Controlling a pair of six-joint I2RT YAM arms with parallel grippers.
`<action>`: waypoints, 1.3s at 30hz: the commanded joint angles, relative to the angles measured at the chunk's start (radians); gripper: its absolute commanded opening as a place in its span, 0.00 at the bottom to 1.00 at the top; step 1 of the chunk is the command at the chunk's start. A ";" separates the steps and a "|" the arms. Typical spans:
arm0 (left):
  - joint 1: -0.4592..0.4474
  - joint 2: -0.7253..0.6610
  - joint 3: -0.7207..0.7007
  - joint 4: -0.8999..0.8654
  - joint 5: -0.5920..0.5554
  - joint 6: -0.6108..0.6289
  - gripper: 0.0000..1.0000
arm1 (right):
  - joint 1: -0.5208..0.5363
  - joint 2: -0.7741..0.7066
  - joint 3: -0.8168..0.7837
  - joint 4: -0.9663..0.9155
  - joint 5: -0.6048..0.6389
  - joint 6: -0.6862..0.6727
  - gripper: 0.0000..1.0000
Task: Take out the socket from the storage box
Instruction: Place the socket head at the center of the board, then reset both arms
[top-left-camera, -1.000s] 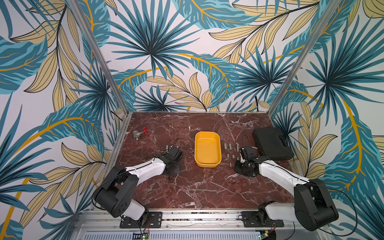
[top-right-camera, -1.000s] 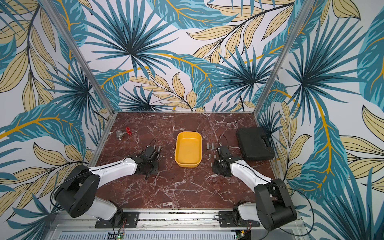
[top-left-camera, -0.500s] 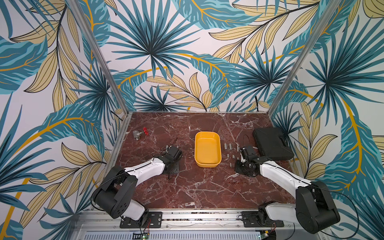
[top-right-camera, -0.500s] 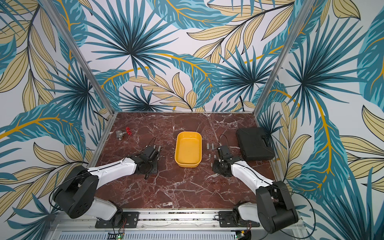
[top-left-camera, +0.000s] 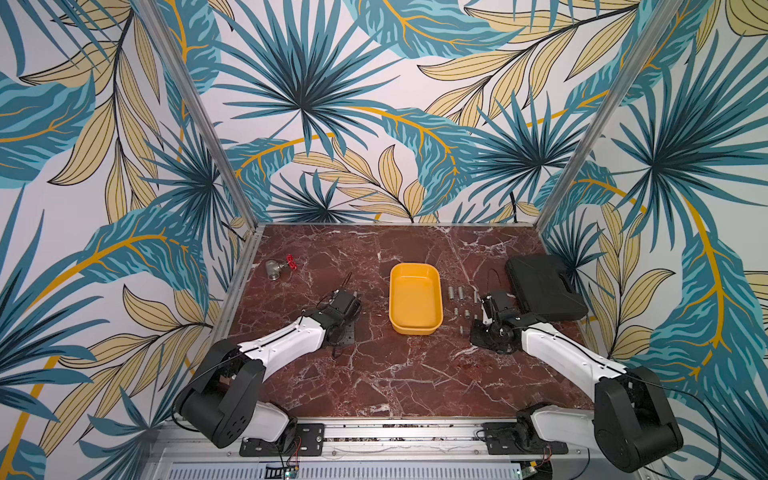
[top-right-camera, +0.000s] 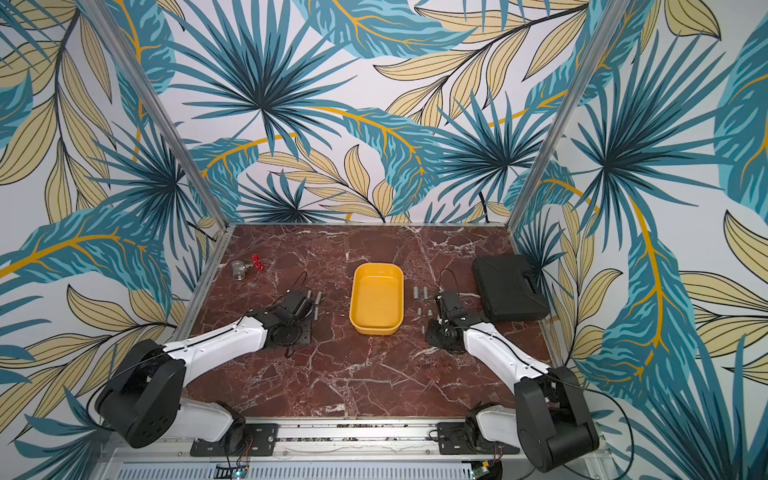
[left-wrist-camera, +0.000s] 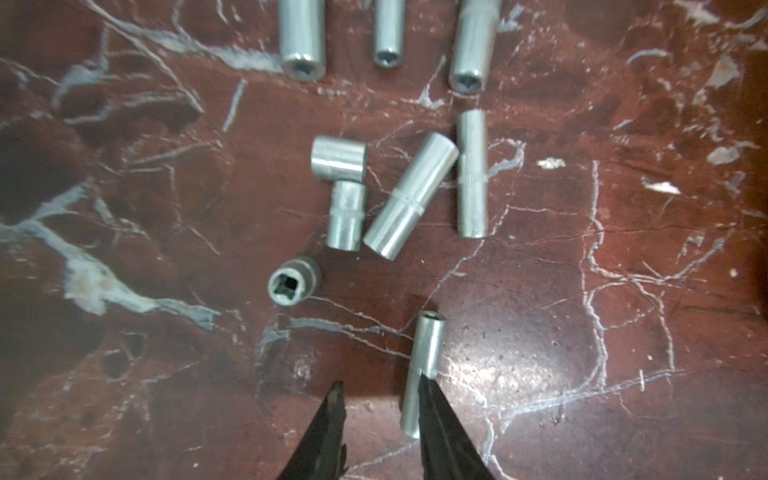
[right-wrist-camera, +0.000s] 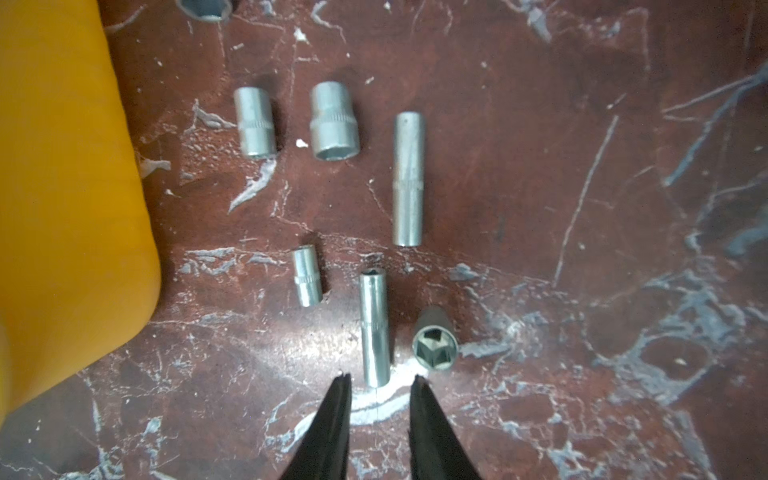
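We find the storage box at the middle of the surface, sockets just right of it, the case by the right edge.

Off to the right side of our red marble tabletop we've got a black hard case, lying flat and closed. Over by the far left edge there's a little metal valve with a red handwheel, well apart from everything else. Leafy tropical wallpaper all round, with aluminium posts at the corners.
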 joint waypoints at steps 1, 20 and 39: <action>0.026 -0.069 0.043 0.027 -0.107 0.092 0.34 | -0.002 -0.054 0.035 -0.005 0.042 -0.049 0.27; 0.308 -0.161 -0.357 1.077 -0.184 0.577 1.00 | -0.002 -0.241 -0.198 0.718 0.420 -0.456 0.85; 0.517 0.155 -0.401 1.529 0.091 0.528 1.00 | -0.055 0.091 -0.182 1.042 0.376 -0.425 1.00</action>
